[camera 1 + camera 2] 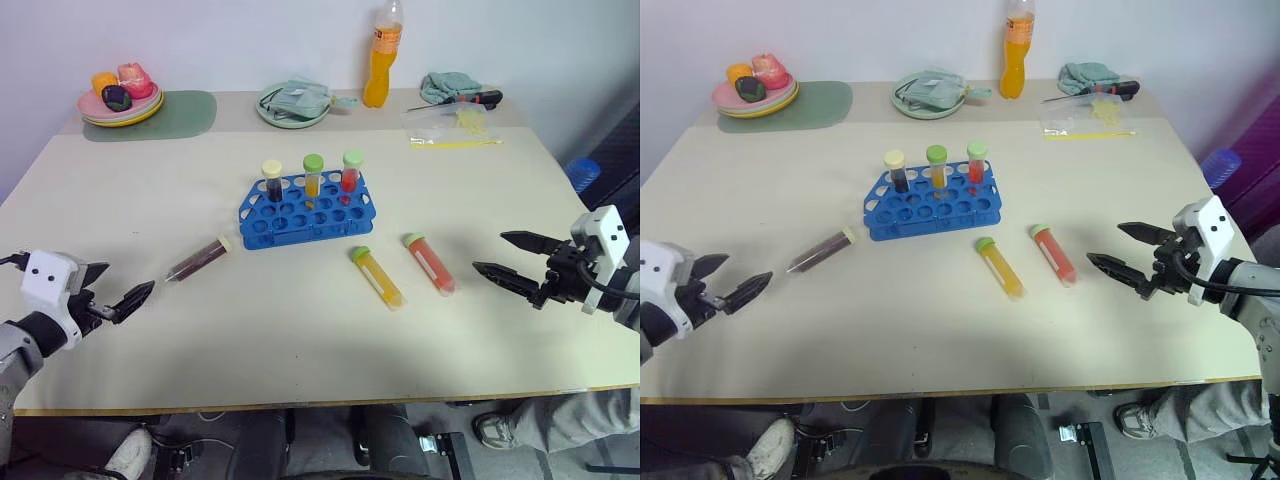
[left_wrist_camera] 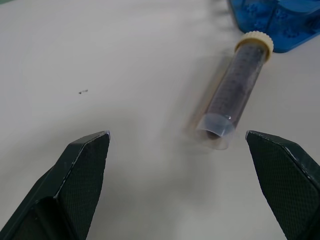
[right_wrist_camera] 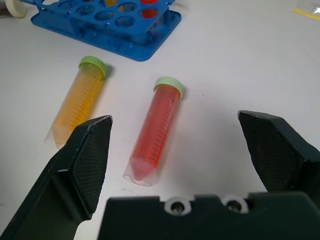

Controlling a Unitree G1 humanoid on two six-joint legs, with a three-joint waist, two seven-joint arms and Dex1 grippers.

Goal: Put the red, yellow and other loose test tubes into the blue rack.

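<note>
Left end effector and right end effector gape wide, empty, above the beige surface with rack, three loose tubes lying near.

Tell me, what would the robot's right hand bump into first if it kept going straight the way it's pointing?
Probably the red tube. The right hand is open and the tube lies on the table straight ahead between its fingers.

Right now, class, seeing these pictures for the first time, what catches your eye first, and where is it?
The blue rack at the table's middle, holding three capped tubes upright. In front of it lie a yellow tube and a red tube side by side; a dark tube lies off its left end. The open left gripper and right gripper flank them, empty.
</note>
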